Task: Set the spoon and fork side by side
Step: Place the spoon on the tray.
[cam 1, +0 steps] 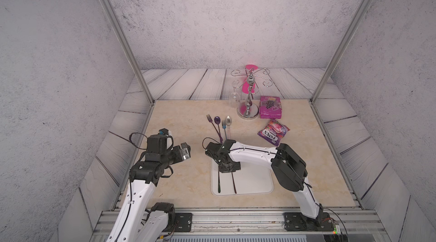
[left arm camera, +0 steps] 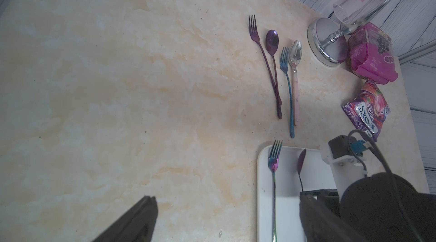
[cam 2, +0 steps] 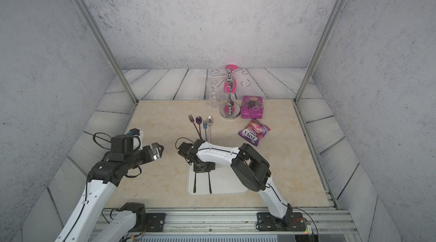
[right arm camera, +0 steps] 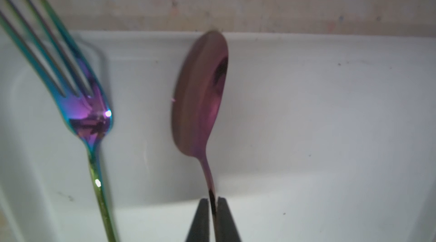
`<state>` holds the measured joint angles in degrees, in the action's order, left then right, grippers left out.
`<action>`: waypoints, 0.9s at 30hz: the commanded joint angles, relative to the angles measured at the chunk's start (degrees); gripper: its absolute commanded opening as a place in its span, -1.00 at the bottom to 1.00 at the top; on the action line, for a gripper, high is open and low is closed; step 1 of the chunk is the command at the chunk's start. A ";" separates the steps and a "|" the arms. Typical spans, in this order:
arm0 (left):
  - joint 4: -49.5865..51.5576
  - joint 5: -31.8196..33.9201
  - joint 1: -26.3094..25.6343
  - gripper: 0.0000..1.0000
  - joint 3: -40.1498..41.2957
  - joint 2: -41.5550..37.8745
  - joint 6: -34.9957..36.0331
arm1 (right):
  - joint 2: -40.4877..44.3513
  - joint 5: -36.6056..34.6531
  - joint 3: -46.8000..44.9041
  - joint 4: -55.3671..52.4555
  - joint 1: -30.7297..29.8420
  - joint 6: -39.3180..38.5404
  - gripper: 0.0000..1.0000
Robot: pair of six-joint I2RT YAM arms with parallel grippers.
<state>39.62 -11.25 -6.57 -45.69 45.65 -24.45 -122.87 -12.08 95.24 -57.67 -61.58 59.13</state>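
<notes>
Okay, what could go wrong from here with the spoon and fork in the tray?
1. The spoon is turned on its edge while the right gripper pinches its handle. Once let go, it may roll flat unpredictably, perhaps toward the fork.
2. The spoon's bowl tip reaches the tray rim, so it could settle propped up and skewed rather than parallel to the fork.

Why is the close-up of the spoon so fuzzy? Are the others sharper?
Right wrist view: spoon and fork sit very close, soft-edged, with bright glints on the fork. Left wrist view: that fork is sharp. Both top views: even light, faint shadows.
</notes>
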 commanded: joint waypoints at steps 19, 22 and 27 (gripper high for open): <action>-0.84 -0.06 -0.38 0.99 0.43 -0.47 0.09 | 16.44 12.45 -10.18 6.47 3.00 -23.34 -0.25; -0.81 0.05 -0.38 0.99 0.43 -0.39 0.01 | 14.72 15.82 -10.55 5.91 3.97 -26.49 -0.27; -0.51 0.34 -0.38 0.99 0.34 -0.06 0.18 | 11.41 16.47 -10.13 7.06 4.75 -27.56 -0.30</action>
<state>39.64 -11.18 -6.57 -45.69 45.67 -24.45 -110.08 2.15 85.41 -50.92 -57.01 34.48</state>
